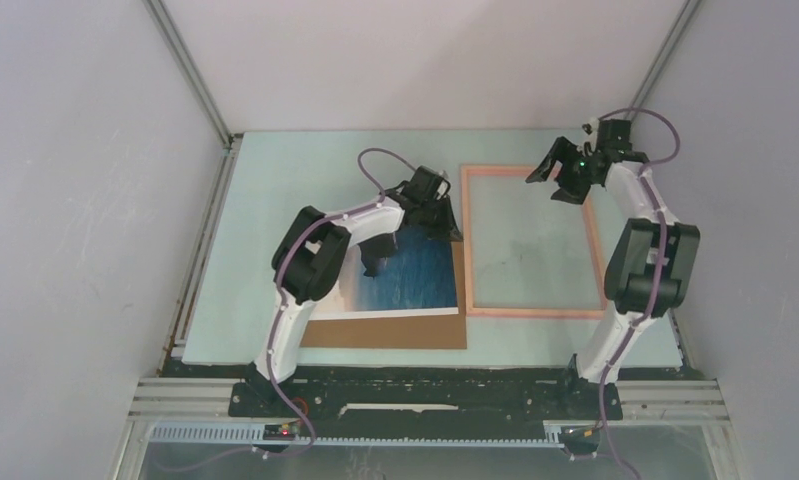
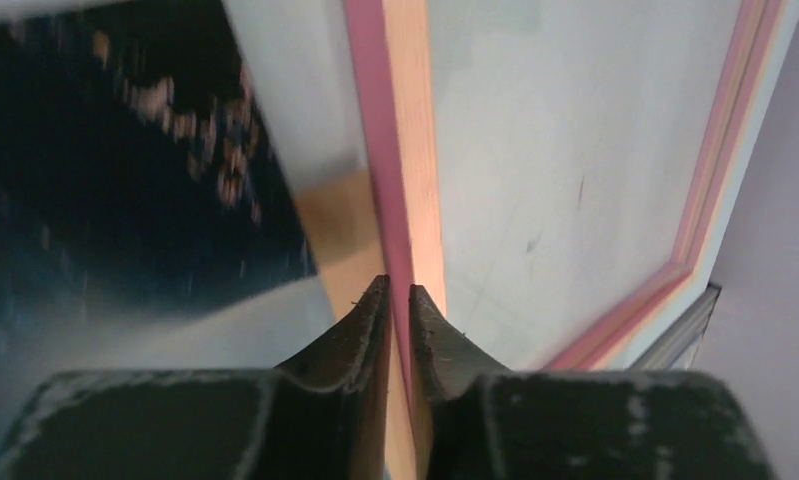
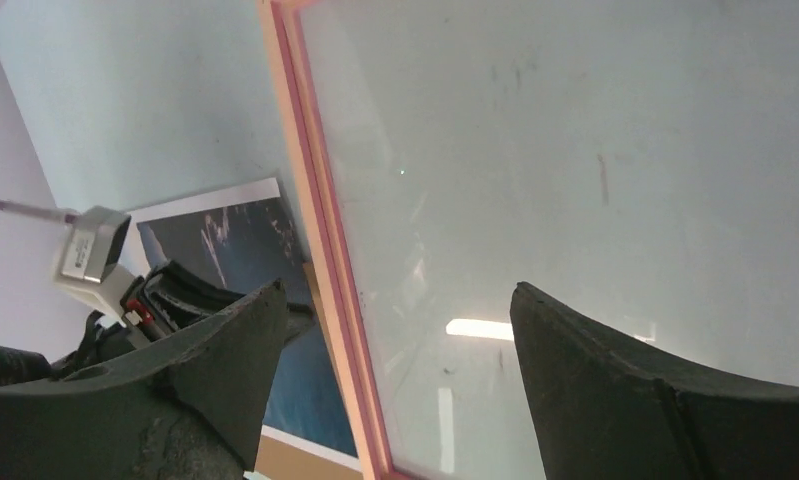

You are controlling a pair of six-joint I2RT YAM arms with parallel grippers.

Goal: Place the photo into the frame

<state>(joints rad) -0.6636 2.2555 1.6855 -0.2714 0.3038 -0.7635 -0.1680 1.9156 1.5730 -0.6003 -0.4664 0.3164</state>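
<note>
One rail of the frame (image 1: 530, 312) sits just under the empty left fingers (image 2: 360, 340). Right fingers (image 3: 595, 370) hang apart.

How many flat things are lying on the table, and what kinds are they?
Photo: 1
Pink picture frame: 1
Brown cardboard sheet: 1
Total: 3
</note>
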